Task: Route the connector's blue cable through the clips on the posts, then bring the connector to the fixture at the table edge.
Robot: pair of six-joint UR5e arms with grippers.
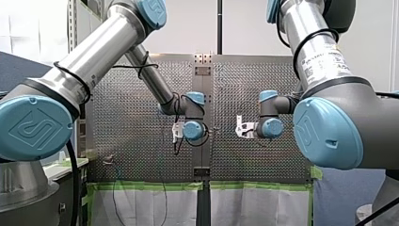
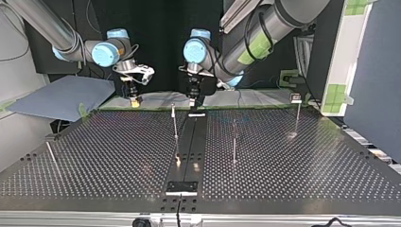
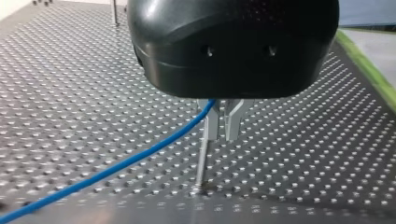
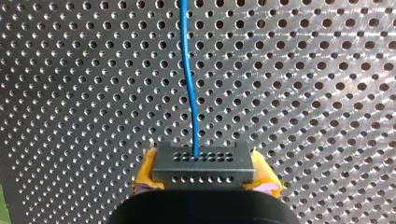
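In the right wrist view my right gripper is shut on the dark grey connector, its yellow pads on both sides. The blue cable leaves the connector's face and runs ahead over the perforated table. In the left wrist view my left gripper has its metal fingers pinched on the blue cable, just above a thin post. In the top view my left gripper hangs at the table's far middle and my right gripper at the far left.
Thin posts stand on the perforated table: one near the middle, one to its right, one far right. A leaning rod is at the left. A black plate sits at the near edge.
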